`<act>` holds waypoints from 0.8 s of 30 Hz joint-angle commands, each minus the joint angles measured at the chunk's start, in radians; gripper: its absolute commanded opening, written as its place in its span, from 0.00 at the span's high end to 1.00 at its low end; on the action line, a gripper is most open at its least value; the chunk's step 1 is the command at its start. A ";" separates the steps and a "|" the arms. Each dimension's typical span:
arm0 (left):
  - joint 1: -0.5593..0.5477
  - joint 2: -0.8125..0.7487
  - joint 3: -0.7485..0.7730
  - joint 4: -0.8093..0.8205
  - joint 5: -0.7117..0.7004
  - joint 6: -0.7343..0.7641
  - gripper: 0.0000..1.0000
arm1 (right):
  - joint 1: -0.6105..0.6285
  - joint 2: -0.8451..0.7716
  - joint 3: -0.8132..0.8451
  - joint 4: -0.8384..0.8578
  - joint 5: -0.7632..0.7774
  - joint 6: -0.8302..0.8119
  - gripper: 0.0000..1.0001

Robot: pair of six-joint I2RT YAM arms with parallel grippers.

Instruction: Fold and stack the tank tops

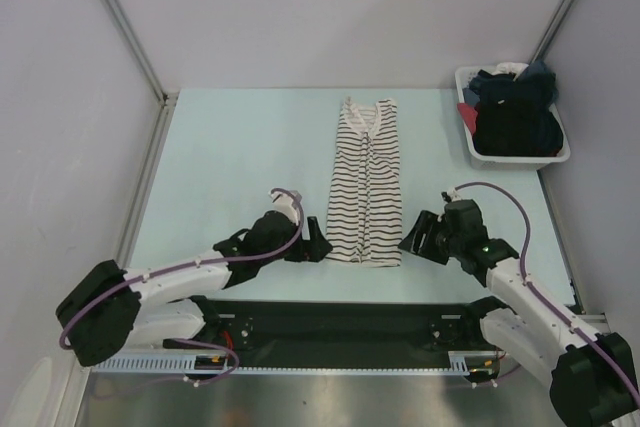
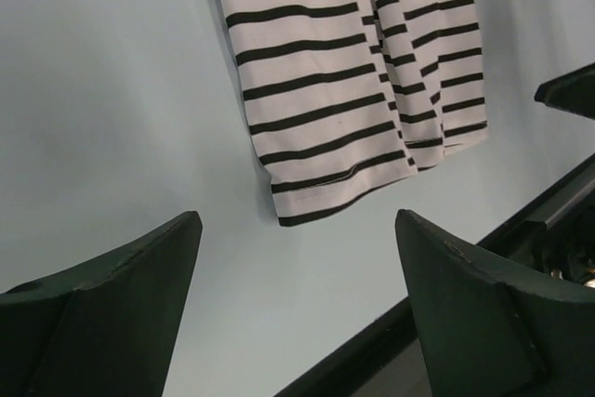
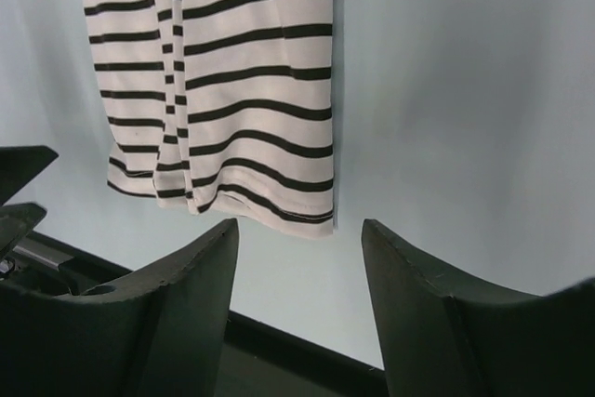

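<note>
The striped tank top (image 1: 365, 182) lies flat mid-table, folded lengthwise into a long narrow strip with its hem toward the arms. My left gripper (image 1: 318, 245) hovers just off the hem's left corner. It is open, and nothing lies between its fingers (image 2: 297, 220); the hem (image 2: 344, 72) is just ahead. My right gripper (image 1: 410, 239) sits off the hem's right corner, also open and empty (image 3: 299, 225), with the striped top (image 3: 232, 81) ahead and to its left. Black fabric (image 1: 515, 127) is piled in the bin; I cannot tell which piece is a tank top.
A white bin (image 1: 520, 158) holding dark, red and white clothes stands at the table's far right corner. A black strip (image 1: 340, 317) runs along the near edge between the arm bases. Grey walls close in the back and sides.
</note>
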 commanded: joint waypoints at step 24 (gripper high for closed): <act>-0.056 0.288 0.128 -0.004 -0.026 -0.039 0.42 | 0.151 0.286 0.043 0.090 0.058 0.005 0.56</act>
